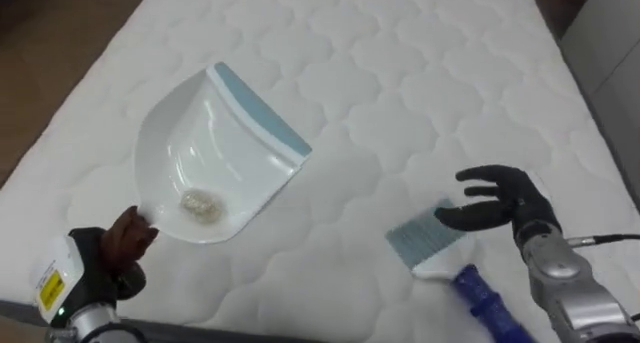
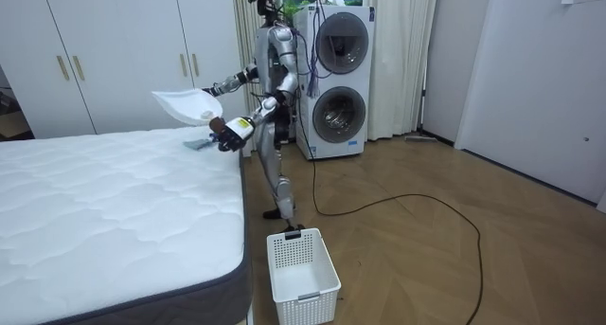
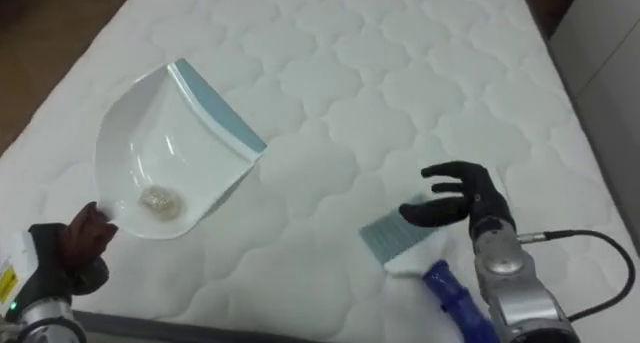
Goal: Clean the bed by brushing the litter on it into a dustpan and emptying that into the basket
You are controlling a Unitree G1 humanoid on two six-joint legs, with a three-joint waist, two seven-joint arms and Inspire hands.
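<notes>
Lower left, my left hand (image 1: 112, 248) grips the dustpan (image 1: 220, 143). Lower right, my right hand (image 1: 502, 198) is spread open above the brush (image 1: 418, 241).

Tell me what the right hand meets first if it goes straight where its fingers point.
Probably the dustpan, at its blue lip, across bare mattress; depth is unclear, so the right hand might pass under it.

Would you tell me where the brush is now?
Left eye view, lower right: the brush lies on the mattress, by the right hand.
</notes>
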